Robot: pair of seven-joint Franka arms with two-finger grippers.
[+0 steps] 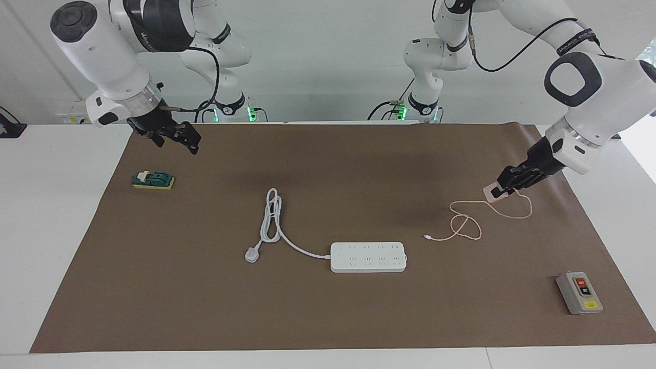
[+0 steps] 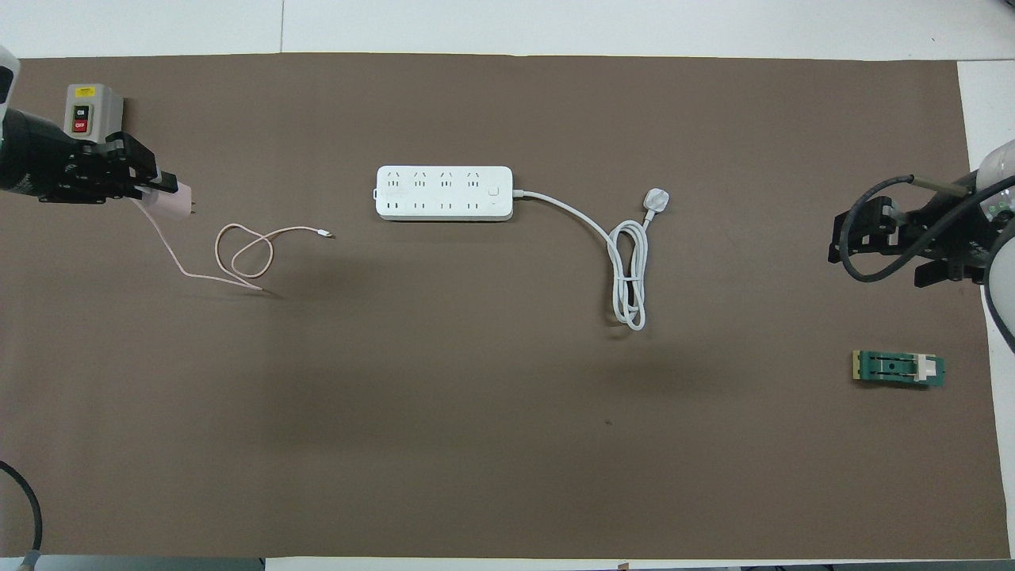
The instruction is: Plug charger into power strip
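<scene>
The power strip (image 1: 368, 257) (image 2: 444, 193) lies flat in the middle of the brown mat, sockets up. My left gripper (image 1: 501, 188) (image 2: 161, 185) is shut on the pale-pink charger (image 1: 491, 193) (image 2: 179, 201), raised well above the mat toward the left arm's end of the table and well apart from the strip. Its thin pink cable (image 1: 464, 225) (image 2: 246, 254) loops on the mat, with the free end pointing toward the strip. My right gripper (image 1: 187, 139) (image 2: 880, 258) hangs open and empty over the mat's edge at the right arm's end.
The strip's thick white cord ends in a white three-pin plug (image 1: 251, 254) (image 2: 657, 198) beside the strip. A grey box with red and black buttons (image 1: 579, 292) (image 2: 91, 117) stands near the left gripper. A green switch block (image 1: 152, 180) (image 2: 898, 368) lies below the right gripper.
</scene>
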